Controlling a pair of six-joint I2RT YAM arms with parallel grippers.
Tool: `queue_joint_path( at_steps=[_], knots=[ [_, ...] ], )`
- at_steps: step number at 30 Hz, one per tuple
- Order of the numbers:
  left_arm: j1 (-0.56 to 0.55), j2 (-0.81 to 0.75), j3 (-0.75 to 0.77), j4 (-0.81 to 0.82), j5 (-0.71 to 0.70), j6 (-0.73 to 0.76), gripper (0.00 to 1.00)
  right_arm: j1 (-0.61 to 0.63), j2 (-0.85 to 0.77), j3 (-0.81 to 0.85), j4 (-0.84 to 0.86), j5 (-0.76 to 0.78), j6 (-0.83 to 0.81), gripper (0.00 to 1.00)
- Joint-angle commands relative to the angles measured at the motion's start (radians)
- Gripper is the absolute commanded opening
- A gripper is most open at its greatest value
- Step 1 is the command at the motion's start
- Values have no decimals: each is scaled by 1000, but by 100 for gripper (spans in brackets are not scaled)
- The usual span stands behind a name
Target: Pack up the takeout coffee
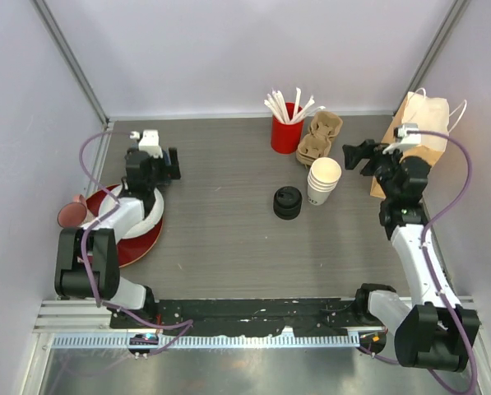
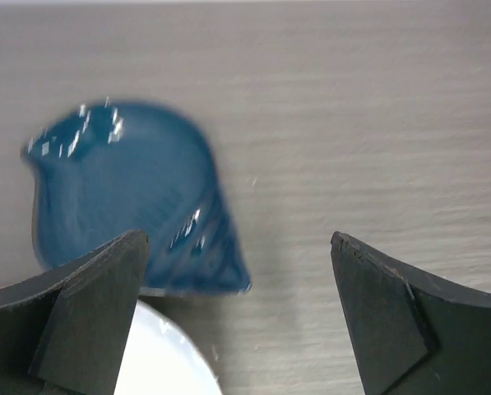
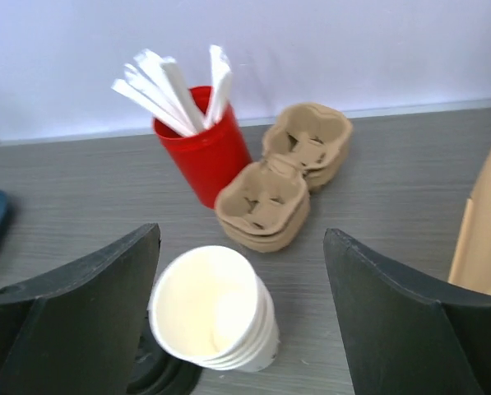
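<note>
Grey wood-grain tabletop (image 1: 220,239) between white walls: packing looked not yet begun. No lidded takeout coffee was in view. Only lidless white cups (image 1: 323,179) stood stacked right of centre, just beside loose black lids (image 1: 286,202), with empty cardboard carriers (image 1: 319,136) beyond and a paper bag (image 1: 434,152) far right. Left claw (image 2: 237,247) and right claw (image 3: 241,234) hung released, empty.

white paper cups (image 1: 324,179) stacked upright, lidless, beside black lids (image 1: 286,202)

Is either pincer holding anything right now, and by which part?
Nothing is held. Both the left pincer and the right pincer stand open and empty; the right one is near the stack of paper cups, not touching it.
</note>
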Motion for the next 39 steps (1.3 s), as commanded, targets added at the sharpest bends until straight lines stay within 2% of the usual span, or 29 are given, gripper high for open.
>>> queue_joint_path(
  at_steps=[1,2,4,5,8,11,12,14,26,32,37,39],
  knots=[
    [0,-62,227,-403,198,6,97,21,10,265,-461,-126,-10,80],
    [-2,-79,298,-513,254,-4,96,36,22,349,-596,-116,-25,77],
    [-3,-89,381,-636,313,-9,92,92,71,427,-725,-50,-61,72],
    [-6,-89,464,-763,369,-7,91,106,90,460,-843,-27,-71,71],
    [-20,-88,611,-1001,435,11,88,241,183,586,-1041,120,-116,71],
    [-48,-99,688,-1154,463,40,86,335,261,689,-1141,213,-133,70],
    [-58,-112,696,-1178,462,49,86,344,278,700,-1152,219,-134,65],
    [-78,-131,701,-1227,462,68,86,361,323,731,-1177,242,-134,62],
    [-88,-160,663,-1258,445,68,84,384,519,804,-1128,190,-211,49],
    [-88,-142,664,-1250,433,68,84,384,552,817,-1125,194,-214,36],
    [-88,-137,658,-1241,434,69,84,384,568,820,-1115,197,-214,35],
    [-88,-135,655,-1238,434,68,83,386,571,820,-1114,197,-214,29]
  ],
)
